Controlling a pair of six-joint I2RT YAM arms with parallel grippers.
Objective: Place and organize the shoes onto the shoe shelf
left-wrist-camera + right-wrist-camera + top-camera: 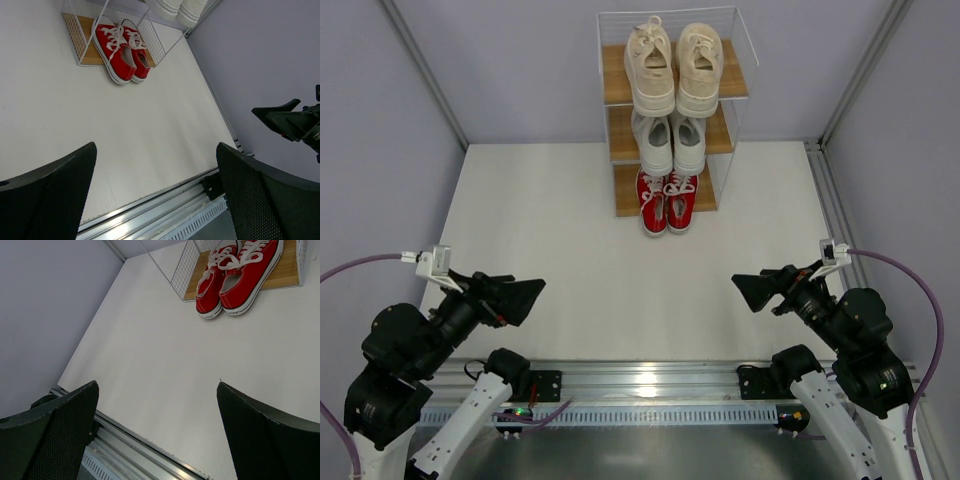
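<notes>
The shoe shelf [618, 86] stands at the far middle of the table. The beige pair [674, 65] sits on its top board, the white pair [669, 142] on the middle board, the red pair [667, 200] on the bottom board with heels sticking out over the table. The red pair also shows in the left wrist view [121, 47] and the right wrist view [236, 276]. My left gripper [527, 297] is open and empty at the near left. My right gripper [752, 289] is open and empty at the near right. Both are far from the shelf.
A metal rail [650, 385] runs along the table's near edge between the arm bases. Grey walls with frame posts [425, 75] close in the left, right and back. The right gripper shows in the left wrist view [285, 120].
</notes>
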